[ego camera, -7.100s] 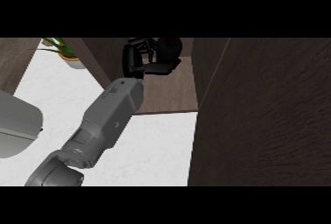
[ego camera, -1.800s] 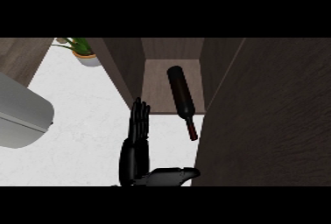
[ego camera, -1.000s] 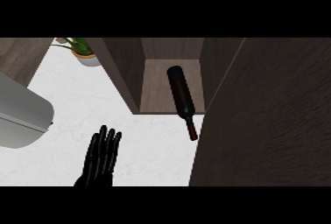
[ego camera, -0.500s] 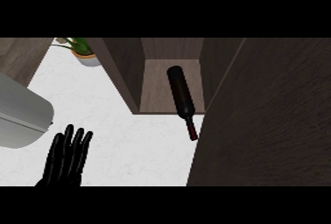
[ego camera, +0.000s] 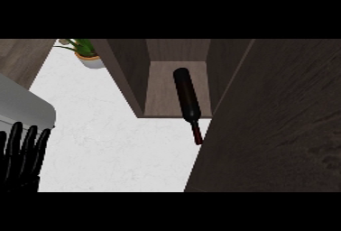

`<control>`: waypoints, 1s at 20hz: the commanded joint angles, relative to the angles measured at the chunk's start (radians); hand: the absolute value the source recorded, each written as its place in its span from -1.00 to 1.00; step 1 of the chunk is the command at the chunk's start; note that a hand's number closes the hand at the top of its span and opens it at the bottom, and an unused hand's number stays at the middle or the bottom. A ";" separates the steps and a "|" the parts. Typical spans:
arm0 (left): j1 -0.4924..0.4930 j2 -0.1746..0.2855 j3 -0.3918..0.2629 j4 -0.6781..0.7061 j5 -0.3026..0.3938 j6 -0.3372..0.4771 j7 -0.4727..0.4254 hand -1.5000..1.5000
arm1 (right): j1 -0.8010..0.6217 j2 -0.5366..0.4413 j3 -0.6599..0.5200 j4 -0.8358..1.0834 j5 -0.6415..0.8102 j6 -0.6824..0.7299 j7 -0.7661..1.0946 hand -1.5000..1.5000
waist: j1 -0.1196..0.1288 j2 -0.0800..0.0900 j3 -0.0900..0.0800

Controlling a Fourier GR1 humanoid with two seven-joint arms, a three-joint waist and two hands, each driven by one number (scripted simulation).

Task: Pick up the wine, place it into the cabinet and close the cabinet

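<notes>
The wine (ego camera: 187,92) is being carried on its side by the shelf (ego camera: 160,90) of the cabinet (ego camera: 126,76). Its long axis is running from the cabinet's back toward the front, and its neck is being let out past the shelf's front edge, over the table (ego camera: 120,144). The left robot hand (ego camera: 23,155) is being shown at the lower left edge, drawing back from the cabinet, with fingers straight and slightly apart and nothing being held. From it the wine is lying up and to the right, well apart. The right robot hand is not being shown. The open door (ego camera: 279,126) is being seen at the right, just beside the wine's neck. Placing is being judged as done, with closing not yet done. The door is being judged as lying farther from the left robot hand than the wine, and the protruding neck is being judged as likely to be caught when the door is being swung shut.
</notes>
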 commanded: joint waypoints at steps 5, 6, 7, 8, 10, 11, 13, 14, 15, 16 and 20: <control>0.056 0.061 0.182 0.018 0.108 -0.121 0.036 -1.00 | -0.028 0.000 0.307 -0.096 0.134 -0.109 0.041 1.00 | -0.009 -0.003 -0.001; 0.093 0.059 0.153 -0.043 0.057 -0.086 0.035 -1.00 | -0.107 0.000 0.335 -0.027 0.173 -0.202 0.023 1.00 | 0.001 -0.003 -0.001; 0.044 0.076 0.224 0.043 0.128 -0.135 0.059 -1.00 | -0.037 -0.001 0.387 -0.045 0.202 -0.170 -0.004 1.00 | -0.014 -0.004 -0.001; 0.092 0.050 0.174 0.022 0.066 -0.140 0.020 -1.00 | -0.093 -0.001 0.368 -0.001 0.192 -0.202 -0.002 1.00 | -0.002 -0.002 -0.001; 0.103 0.090 0.235 0.033 0.118 -0.188 0.039 -1.00 | -0.111 -0.001 0.429 -0.015 0.209 -0.277 0.021 1.00 | -0.002 -0.007 -0.002; 0.080 0.091 0.261 0.068 0.130 -0.208 0.036 -1.00 | -0.174 -0.001 0.409 0.050 0.187 -0.318 0.012 1.00 | 0.004 -0.003 -0.003; 0.091 0.087 0.255 0.026 0.119 -0.182 0.056 -1.00 | -0.215 -0.002 0.438 0.036 0.222 -0.358 0.033 1.00 | 0.002 -0.005 -0.002; 0.099 0.101 0.285 0.039 0.154 -0.234 0.062 -1.00 | -0.227 -0.002 0.451 0.088 0.231 -0.407 -0.006 1.00 | 0.006 -0.004 -0.002; 0.092 0.116 0.312 0.085 0.184 -0.283 0.060 -1.00 | -0.205 -0.002 0.499 0.082 0.264 -0.427 -0.036 1.00 | -0.002 -0.009 -0.003; 0.095 0.108 0.305 0.050 0.174 -0.256 0.075 -1.00 | -0.271 -0.003 0.467 0.102 0.254 -0.448 -0.008 1.00 | 0.006 -0.004 -0.002; 0.062 0.099 0.310 0.065 0.181 -0.265 0.090 -1.00 | -0.358 -0.005 0.481 0.181 0.291 -0.529 -0.047 1.00 | 0.007 -0.003 -0.003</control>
